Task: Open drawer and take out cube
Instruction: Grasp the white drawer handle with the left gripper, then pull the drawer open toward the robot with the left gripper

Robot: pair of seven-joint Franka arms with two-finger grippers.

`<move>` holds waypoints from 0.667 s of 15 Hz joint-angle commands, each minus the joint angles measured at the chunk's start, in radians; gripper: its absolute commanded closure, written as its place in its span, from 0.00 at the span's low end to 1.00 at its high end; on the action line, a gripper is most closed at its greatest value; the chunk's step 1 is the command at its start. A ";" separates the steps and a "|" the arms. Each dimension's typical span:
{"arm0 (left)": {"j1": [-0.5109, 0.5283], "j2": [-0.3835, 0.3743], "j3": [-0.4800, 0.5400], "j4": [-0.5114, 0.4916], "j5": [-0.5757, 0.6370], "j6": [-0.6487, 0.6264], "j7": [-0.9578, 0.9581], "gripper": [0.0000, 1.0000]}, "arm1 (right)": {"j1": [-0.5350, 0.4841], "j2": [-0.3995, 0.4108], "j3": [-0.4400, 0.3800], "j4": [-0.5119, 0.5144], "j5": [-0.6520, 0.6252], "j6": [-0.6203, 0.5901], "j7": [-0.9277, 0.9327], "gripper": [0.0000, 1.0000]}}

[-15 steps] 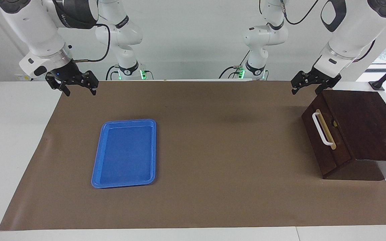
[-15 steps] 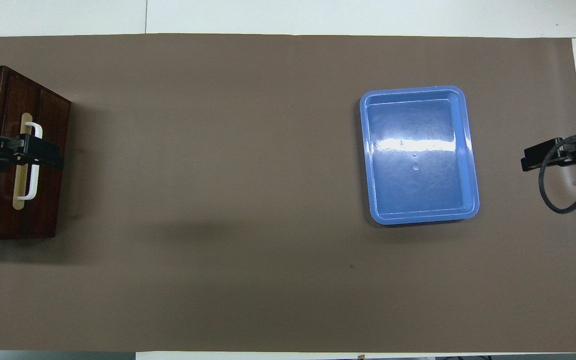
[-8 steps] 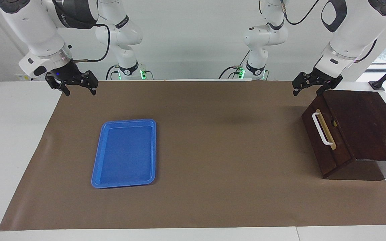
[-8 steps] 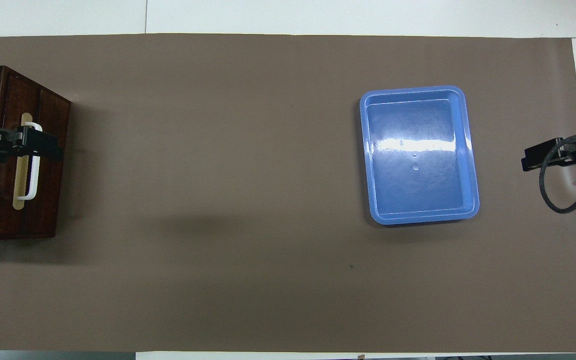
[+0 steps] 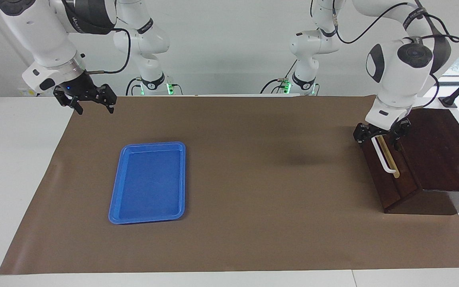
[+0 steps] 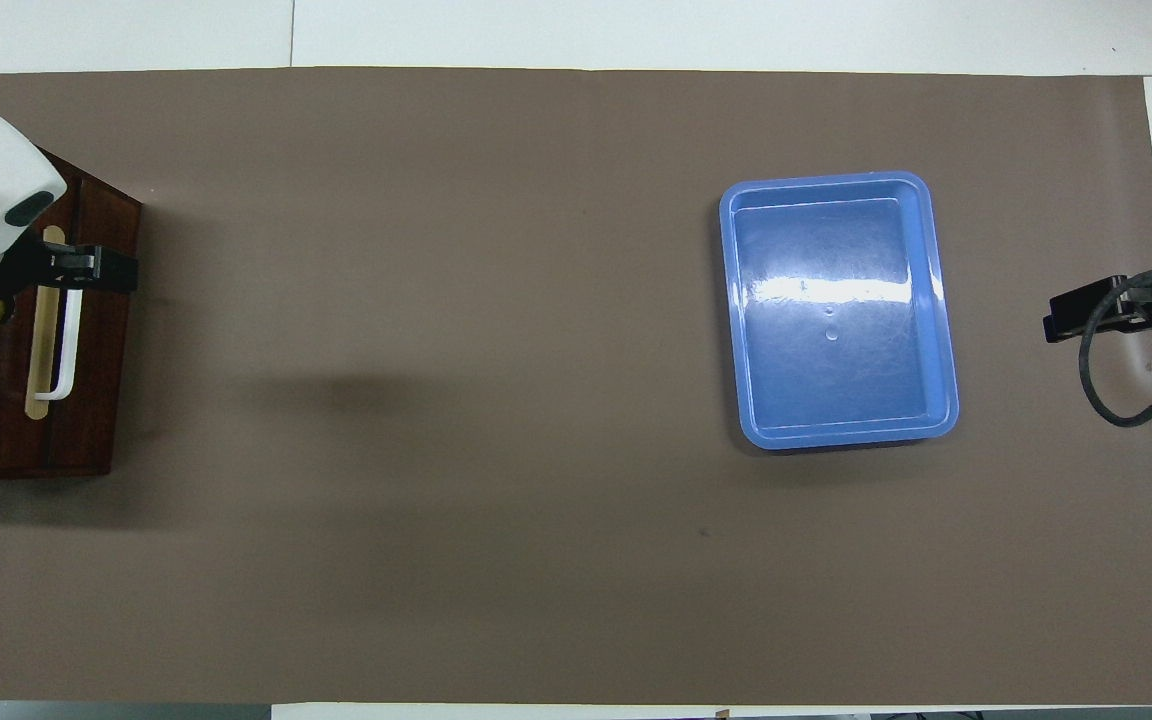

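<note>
Above the drawer's (image 5: pixel 393 175) white handle (image 5: pixel 385 157) near its end away from the robot, the left hand (image 5: pixel 380 134) is spread wide; right hand (image 5: pixel 85 99), also wide, waits.

white table (image 5: pixel 22 167) | brown mat (image 5: pixel 253 191) covers its middle | drawer (image 5: pixel 424 159) at left-arm end edge | blue tray (image 5: pixel 122 211) toward right-arm end
</note>
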 commanded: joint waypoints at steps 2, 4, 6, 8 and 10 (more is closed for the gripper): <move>0.014 0.006 0.001 -0.120 0.109 0.150 -0.002 0.00 | -0.016 -0.014 0.015 -0.005 -0.018 -0.006 0.015 0.00; 0.035 0.024 0.001 -0.152 0.151 0.216 0.009 0.00 | -0.016 -0.013 0.015 -0.002 -0.018 -0.006 0.015 0.00; 0.059 0.024 0.000 -0.180 0.151 0.242 0.008 0.00 | -0.016 -0.013 0.015 0.000 -0.018 -0.004 0.015 0.00; 0.059 0.024 0.000 -0.206 0.151 0.281 0.006 0.00 | -0.013 -0.013 0.015 0.002 -0.018 -0.001 0.016 0.00; 0.060 0.021 0.000 -0.233 0.151 0.302 0.005 0.00 | -0.013 -0.013 0.015 0.000 -0.018 -0.001 0.015 0.00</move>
